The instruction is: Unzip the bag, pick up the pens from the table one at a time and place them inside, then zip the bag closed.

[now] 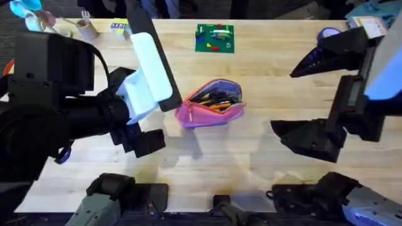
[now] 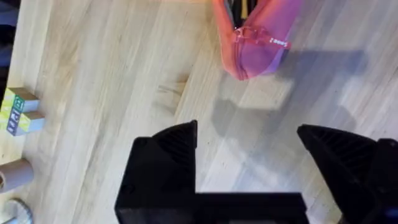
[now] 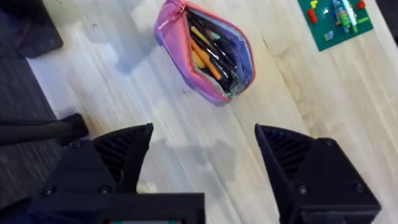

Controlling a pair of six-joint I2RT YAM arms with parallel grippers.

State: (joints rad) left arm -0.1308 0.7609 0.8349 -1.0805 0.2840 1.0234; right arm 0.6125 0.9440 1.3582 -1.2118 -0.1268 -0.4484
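The pink bag (image 1: 210, 103) is seen lying near the middle of the table (image 1: 251, 157), its zipper undone and its mouth gaping. Pens (image 1: 217, 100) are held inside it, dark and orange bodies showing through the opening; how many there are cannot be told. In the right wrist view the bag (image 3: 205, 56) is shown with its blue lining exposed and the pens (image 3: 208, 53) lying lengthwise within.

The left gripper (image 2: 249, 162) is held above bare wood just to the left of the bag's closed end (image 2: 258, 43), its fingers spread wide and nothing gripped. The right gripper (image 3: 202, 165) is raised to the right of the bag, likewise wide open and empty.

A green board (image 1: 215, 38) with small coloured pieces is placed at the far edge.
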